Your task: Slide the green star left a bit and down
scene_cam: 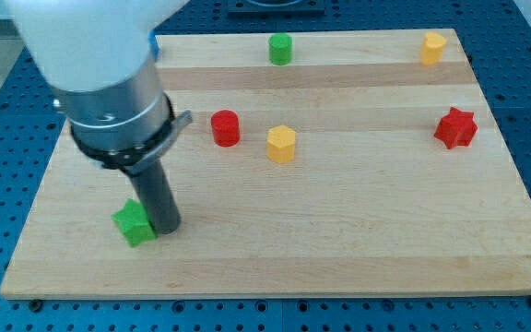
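The green star (134, 222) lies near the bottom left of the wooden board (339, 240). My tip (166, 227) stands right beside it, touching its right side. The rod rises from there to the large arm body at the view's top left, which hides part of the board behind it.
A red cylinder (225, 128) and a yellow hexagon block (281, 144) sit mid-board. A green cylinder (279, 48) and a yellow block (432, 47) lie along the top edge. A red star (455, 128) is at the right. A blue block (155, 43) peeks out behind the arm.
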Tool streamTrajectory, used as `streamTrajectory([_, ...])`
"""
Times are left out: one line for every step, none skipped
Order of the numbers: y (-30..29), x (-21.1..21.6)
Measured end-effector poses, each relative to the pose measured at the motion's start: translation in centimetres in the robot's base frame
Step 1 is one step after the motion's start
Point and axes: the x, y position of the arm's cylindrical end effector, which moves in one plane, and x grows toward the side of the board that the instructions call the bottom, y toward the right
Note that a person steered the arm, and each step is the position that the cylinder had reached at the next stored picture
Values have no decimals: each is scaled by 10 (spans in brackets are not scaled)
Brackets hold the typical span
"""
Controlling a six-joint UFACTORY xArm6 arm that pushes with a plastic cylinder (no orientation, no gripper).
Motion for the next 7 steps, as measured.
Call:
streamTrajectory([-23,0])
streamTrajectory([-37,8])
streamTrajectory([-39,15])
streamTrajectory([-38,15])
streamTrajectory([-13,12])
streamTrajectory([9,-7])
streamTrajectory([4,-29])
